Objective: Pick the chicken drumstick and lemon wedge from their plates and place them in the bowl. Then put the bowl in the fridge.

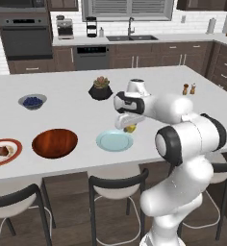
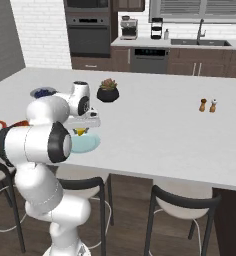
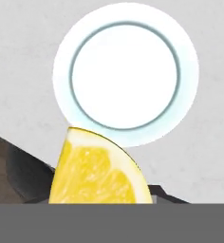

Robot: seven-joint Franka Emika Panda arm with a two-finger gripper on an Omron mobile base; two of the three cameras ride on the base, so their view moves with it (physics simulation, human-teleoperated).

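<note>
Now gripper holds lemon wedge (over light-blue plate).

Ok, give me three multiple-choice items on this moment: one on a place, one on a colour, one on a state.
1. Where is the lemon wedge?
A. In the pincer, above the light-blue plate
B. In the wooden bowl
C. Beside the plant pot

2. What colour rims the plate holding the chicken drumstick?
A. Green
B. Red-brown
C. Black

3. What does the wooden bowl hold?
A. The drumstick
B. Blueberries
C. Nothing

Key: 1 A, the hand view shows the wedge held over the plate; 2 B, the left base view shows it; 3 C, bare wood shows.
</note>
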